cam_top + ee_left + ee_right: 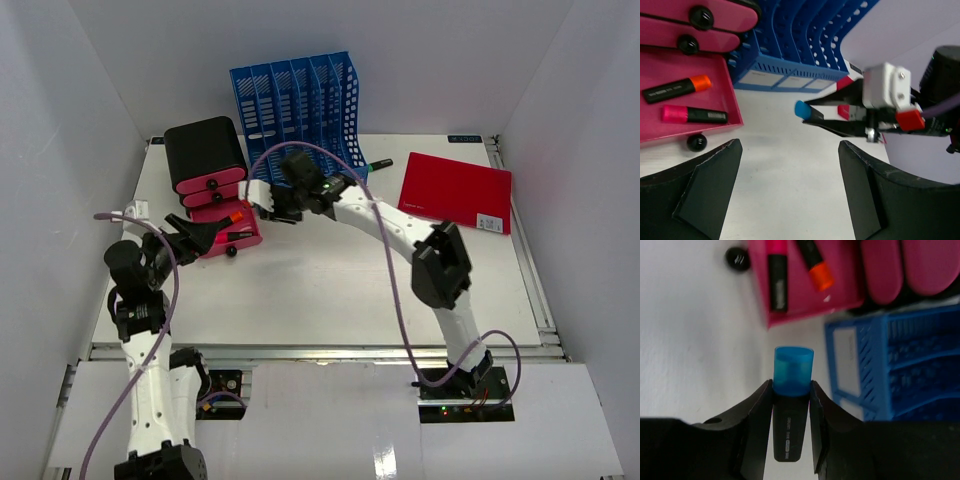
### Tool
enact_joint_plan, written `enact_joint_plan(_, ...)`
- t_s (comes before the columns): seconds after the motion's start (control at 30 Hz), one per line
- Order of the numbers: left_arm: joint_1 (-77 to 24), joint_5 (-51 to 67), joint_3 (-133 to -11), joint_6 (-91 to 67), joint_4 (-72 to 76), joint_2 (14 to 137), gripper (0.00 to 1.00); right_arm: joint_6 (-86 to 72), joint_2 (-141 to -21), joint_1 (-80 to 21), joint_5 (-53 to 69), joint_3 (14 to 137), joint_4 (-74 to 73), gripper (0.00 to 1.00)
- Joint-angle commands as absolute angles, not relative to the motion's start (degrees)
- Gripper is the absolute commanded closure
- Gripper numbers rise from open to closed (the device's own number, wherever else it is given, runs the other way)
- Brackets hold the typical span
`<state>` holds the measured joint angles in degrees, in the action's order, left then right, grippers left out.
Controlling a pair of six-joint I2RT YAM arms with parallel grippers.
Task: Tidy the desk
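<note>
Right gripper was clamped on a blue highlighter, above the desk and near the open drawer. Left gripper stood wide open, empty. Advised: clear the drawer rim, then release low.

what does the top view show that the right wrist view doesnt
Only the top view: the red folder at the desk's far right, a dark marker left of it, and the left gripper. Only the right wrist view: the blue highlighter clamped in the right gripper. Both: the open pink drawer, the orange and pink highlighters in it and the blue file rack.
</note>
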<state>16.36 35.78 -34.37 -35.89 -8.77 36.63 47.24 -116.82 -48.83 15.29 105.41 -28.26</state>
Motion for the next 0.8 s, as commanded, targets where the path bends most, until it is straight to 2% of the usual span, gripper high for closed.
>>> enact_joint_plan(0.0, 16.5, 28.2, -34.5, -33.6, -16.1, 29.4, 0.10, 48.2, -130.1, -51.3, 15.8, 125.5, -26.1, 0.92)
enact_joint_plan(0.07, 16.4, 26.6, -34.2, -33.3, -18.1, 27.6, 0.10, 48.0, -133.3, -53.1, 13.9, 129.0, -21.0, 0.92)
enact_joint_plan(0.23, 16.4, 25.4, -33.6, -32.2, -18.9, 27.7, 0.10, 46.2, -137.2, -55.6, 11.2, 124.9, 2.9, 0.92)
enact_joint_plan(0.37, 16.4, 24.9, -33.6, -31.4, -18.8, 28.4, 0.09, 43.1, -142.8, -56.5, 10.4, 129.0, 7.7, 0.92)
enact_joint_plan(0.5, 16.4, 24.5, -33.9, -30.9, -18.8, 28.3, 0.09, 41.8, -144.9, -57.3, 10.2, 127.5, 10.9, 0.91)
enact_joint_plan(0.53, 16.4, 24.5, -33.9, -30.9, -18.8, 28.3, 0.09, 41.1, -145.3, -57.4, 10.1, 127.3, 11.2, 0.88)
enact_joint_plan(0.6, 16.4, 24.7, -34.1, -30.9, -18.9, 28.3, 0.09, 40.2, -145.7, -57.4, 9.9, 127.1, 11.4, 0.72)
enact_joint_plan(0.63, 16.4, 24.7, -34.3, -30.9, -19.1, 28.3, 0.09, 39.9, -145.8, -57.4, 9.4, 126.9, 11.4, 0.58)
enact_joint_plan(0.7, 16.4, 25.0, -34.7, -30.9, -19.4, 28.2, 0.09, 39.9, -145.1, -57.1, 9.4, 126.0, 11.1, 0.41)
enact_joint_plan(0.77, 16.4, 25.6, -34.8, -31.1, -19.4, 28.2, 0.09, 39.4, -144.1, -56.6, 10.6, 126.0, 9.5, 0.35)
